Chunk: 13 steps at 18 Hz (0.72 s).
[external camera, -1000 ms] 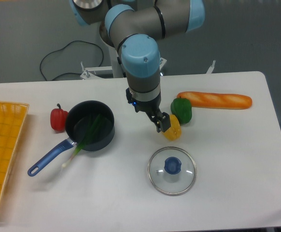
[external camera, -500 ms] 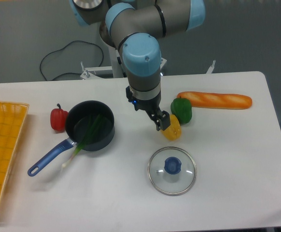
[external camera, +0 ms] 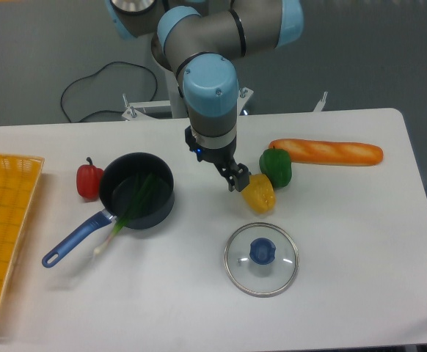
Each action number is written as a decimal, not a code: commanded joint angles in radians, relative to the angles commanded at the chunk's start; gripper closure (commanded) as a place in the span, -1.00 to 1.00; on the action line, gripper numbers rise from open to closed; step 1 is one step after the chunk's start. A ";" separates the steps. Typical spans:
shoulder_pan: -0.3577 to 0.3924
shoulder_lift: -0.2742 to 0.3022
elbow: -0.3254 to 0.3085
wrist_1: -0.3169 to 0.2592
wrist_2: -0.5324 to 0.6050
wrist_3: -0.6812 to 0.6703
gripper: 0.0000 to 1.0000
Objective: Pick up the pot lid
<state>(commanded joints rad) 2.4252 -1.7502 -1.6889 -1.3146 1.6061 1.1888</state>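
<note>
We saw the gripper [external camera: 218, 166] shifted slightly left and up in the frame from where it was half a second earlier. Its jaws stood apart, in the centre of the frame, behind the pot lid. More of the yellow vegetable [external camera: 260, 195] had come into view beside them, next to the dark green vegetable [external camera: 276, 167].

The pot lid [external camera: 247, 277] had stayed where it was, lying flat on the table [external camera: 155, 293] right of centre in the lower half of the frame, its blue knob [external camera: 263, 251] upward. We found the black pot [external camera: 166, 204] unmoved left of centre, its blue handle [external camera: 76, 239] toward the lower left and the green stalk [external camera: 137, 199] leaning over its rim. The red pepper [external camera: 89, 182] had kept its place just beside the pot, and the long orange item [external camera: 327, 152] lay unchanged at upper right.
</note>
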 joint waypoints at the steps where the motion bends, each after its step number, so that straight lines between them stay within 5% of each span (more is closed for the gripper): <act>1: -0.003 -0.003 0.000 0.000 0.001 -0.005 -1.00; 7: 0.005 -0.020 0.000 0.020 -0.006 -0.006 -1.00; 10: 0.008 -0.051 0.005 0.119 -0.034 -0.027 -1.00; 13: 0.008 -0.087 0.032 0.138 -0.028 -0.044 -1.00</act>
<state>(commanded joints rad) 2.4329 -1.8376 -1.6568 -1.1766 1.5784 1.1443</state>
